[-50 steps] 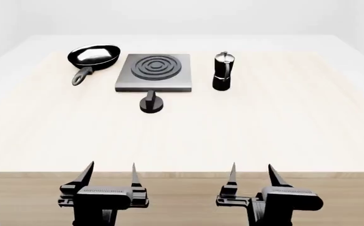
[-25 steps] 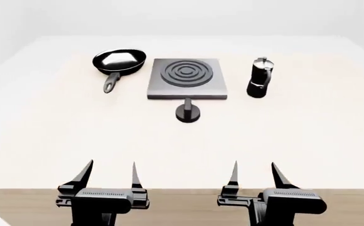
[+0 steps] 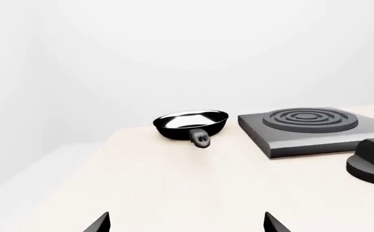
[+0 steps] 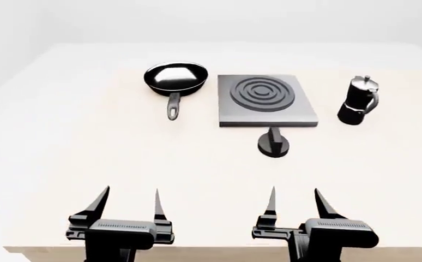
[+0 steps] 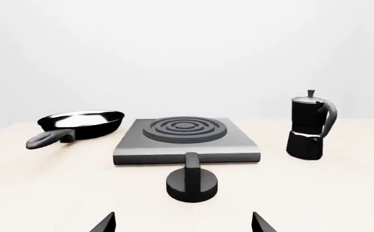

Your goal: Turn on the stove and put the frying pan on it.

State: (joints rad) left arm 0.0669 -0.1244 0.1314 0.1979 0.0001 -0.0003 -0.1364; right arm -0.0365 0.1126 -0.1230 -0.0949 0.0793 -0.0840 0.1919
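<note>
No brand, label or writing can be read on anything here.

The small round black frying pan with a shiny reflective inside point(image 4: 176, 77) sits on the pale wooden tabletop point(image 4: 87, 142), just beside the stove on its left as the head view shows it, not touching it. A thin light rim runs round its bowl, and its long black handle points back toward the robot, ending in a loop hole. The left wrist view shows the bowl's mirror-like inside and the handle end-on.

The flat square dark-grey stove slab point(image 4: 265, 102) lies at the middle of the far part of the tabletop, its raised concentric ring burner bare. The separate round black knob point(image 4: 273, 144) stands just in front of the slab's near edge, its upright grip bar pointing toward the slab.

A black-and-silver moka pot point(image 4: 357, 101) stands upright to the right of the stove, apart from it.

The left claw point(image 4: 128, 203) hovers at the near edge of the tabletop, fingers spread apart and holding nothing. The right claw point(image 4: 295, 201) hangs beside it, likewise parted and empty. Both are well apart from the pan, the stove and the knob.
</note>
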